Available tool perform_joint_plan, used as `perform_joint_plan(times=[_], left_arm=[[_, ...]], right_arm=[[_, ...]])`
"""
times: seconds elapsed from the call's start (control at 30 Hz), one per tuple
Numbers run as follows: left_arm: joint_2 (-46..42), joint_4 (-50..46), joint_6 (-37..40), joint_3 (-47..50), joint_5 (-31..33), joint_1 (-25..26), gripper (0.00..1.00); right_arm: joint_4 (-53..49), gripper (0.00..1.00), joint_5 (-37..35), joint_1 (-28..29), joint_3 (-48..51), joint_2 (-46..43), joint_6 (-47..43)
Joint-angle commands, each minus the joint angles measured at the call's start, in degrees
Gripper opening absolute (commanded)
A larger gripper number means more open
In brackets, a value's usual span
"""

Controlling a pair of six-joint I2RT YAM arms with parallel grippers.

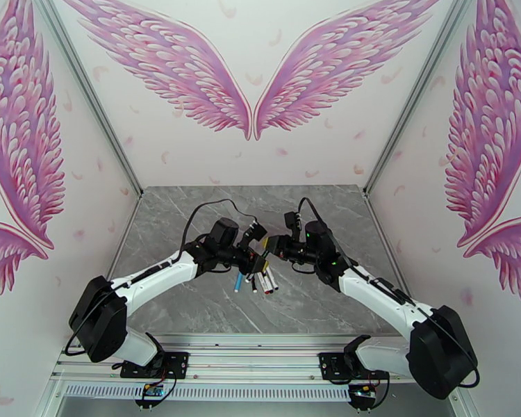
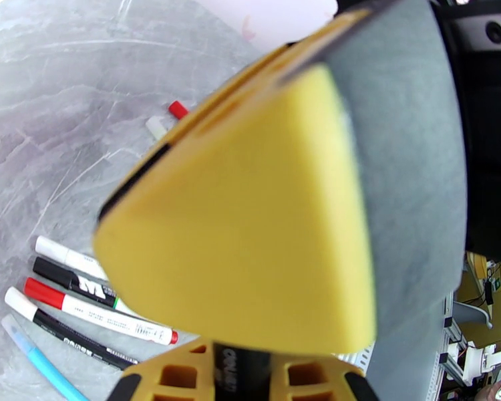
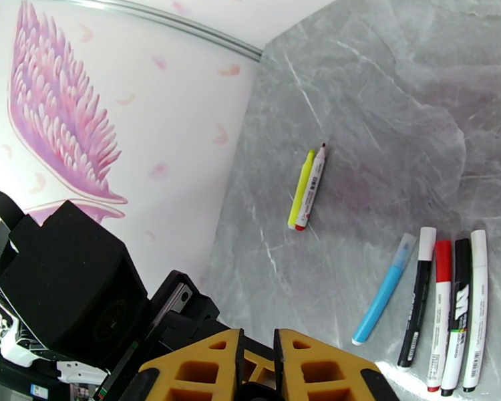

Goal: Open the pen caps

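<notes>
Robot test booth of the kind found in a laboratory. The left arm and the right arm are bolted to a metal rail at the near edge of a grey marble-patterned tabletop. White walls printed with pink wings close it on three sides and meet at aluminium posts. Beyond the booth, the left wrist view gives a blurred glimpse of what may be desks and equipment.
</notes>
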State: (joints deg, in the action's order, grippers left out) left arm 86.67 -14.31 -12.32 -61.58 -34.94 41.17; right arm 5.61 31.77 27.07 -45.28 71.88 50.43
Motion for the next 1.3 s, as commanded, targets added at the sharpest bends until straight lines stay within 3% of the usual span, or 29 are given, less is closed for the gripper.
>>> perform_joint_plan(times=[0.0,0.17,0.3,0.47,0.57,0.77,1.13,1.27], left_arm=[[-0.9,-6.5,1.7,-1.1,4.6,2.0,0.0],[-1.3,-7.5,2.7,-1.8,16.1,6.5,0.0],[-1.3,-7.2,3.2,-2.0,20.4,9.3,0.0],[-1.0,-5.3,1.7,-1.1,15.4,9.2,0.0],[-1.5,-3.2,0.0,-0.1,9.4,7.9,0.0],[-4.4,0.0,-2.3,2.3,3.3,4.3,0.0],[-5.2,-0.4,-1.8,3.3,0.2,3.2,0.0],[-4.9,-2.2,-0.8,3.1,3.6,3.7,0.0]], right_arm=[[-0.1,0.12,-3.7,-1.2,-2.2,-2.8,-2.1],[-7.6,0.12,-10.4,-1.7,-4.6,-2.3,0.7],[-9.2,0.12,-11.9,-2.2,-5.6,-1.6,1.7],[-7.8,0.11,-11.7,-3.0,-5.2,-1.8,1.1],[-1.9,0.12,-7.2,-3.9,-3.4,-2.1,0.0],[4.0,0.12,-0.9,-5.1,-1.5,-3.3,-3.0],[3.9,0.12,1.6,-5.9,-2.4,-4.0,-5.4],[3.6,0.12,1.0,-6.2,-2.8,-4.0,-5.6]])
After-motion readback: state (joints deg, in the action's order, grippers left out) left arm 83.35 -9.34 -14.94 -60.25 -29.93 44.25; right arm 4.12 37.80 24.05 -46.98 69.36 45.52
